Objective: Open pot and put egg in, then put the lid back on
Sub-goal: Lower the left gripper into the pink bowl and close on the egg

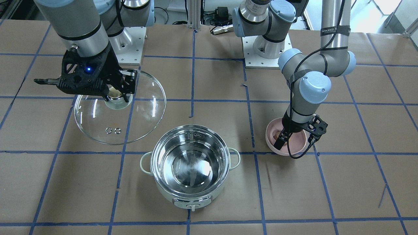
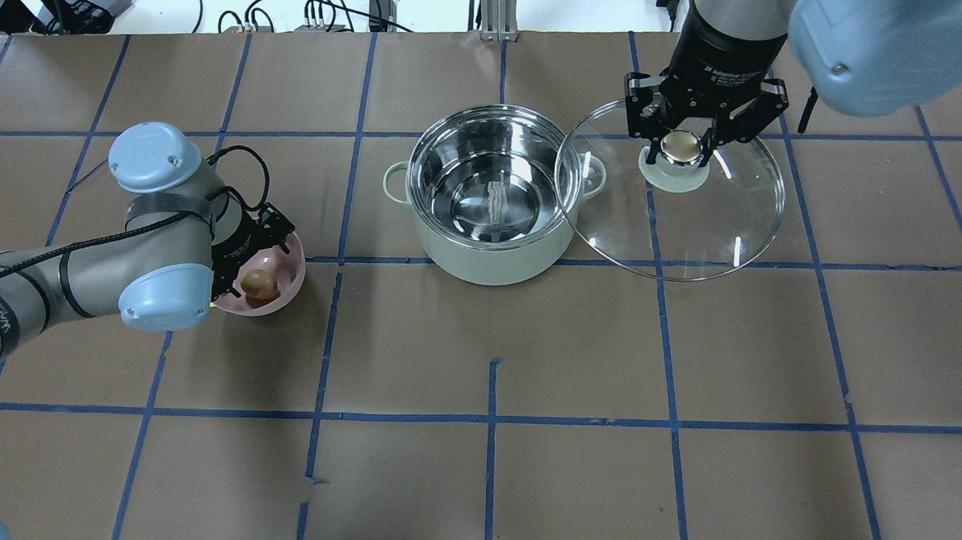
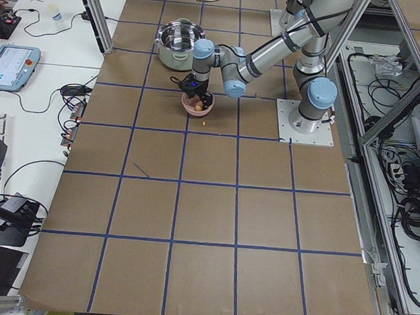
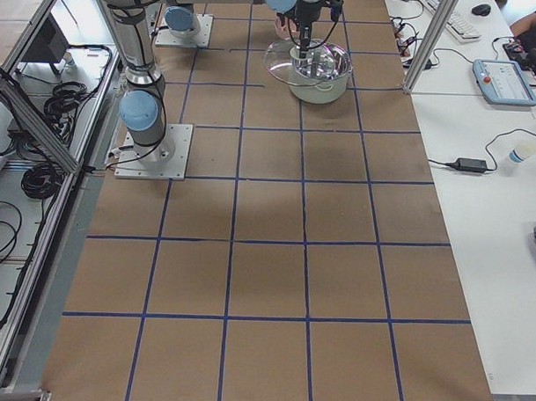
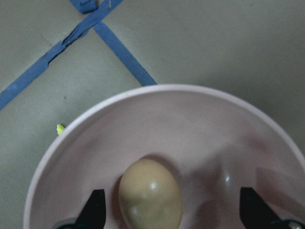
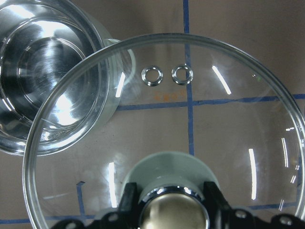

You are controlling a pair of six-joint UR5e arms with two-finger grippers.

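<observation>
The pot (image 2: pixel 481 262) stands open and empty mid-table, its steel lining shining (image 1: pixel 191 195). My right gripper (image 2: pixel 675 148) is shut on the knob of the glass lid (image 2: pixel 697 224) and holds it lifted beside the pot, with its edge over the pot's rim (image 6: pixel 214 119). In the front view the right gripper (image 1: pixel 117 93) and the lid (image 1: pixel 130 120) show at the left. The egg (image 2: pixel 259 285) lies in a pink bowl (image 2: pixel 296 264). My left gripper (image 5: pixel 174 212) is open inside the bowl, with the egg (image 5: pixel 150 195) between its fingertips (image 5: pixel 95 210).
The pink bowl (image 1: pixel 294 147) sits left of the pot in the overhead view. A tiny yellow speck (image 5: pixel 59 129) lies on the table beside the bowl. Brown paper with blue tape lines (image 2: pixel 490 419) covers the table. The arm bases (image 1: pixel 267 49) stand at the robot's edge.
</observation>
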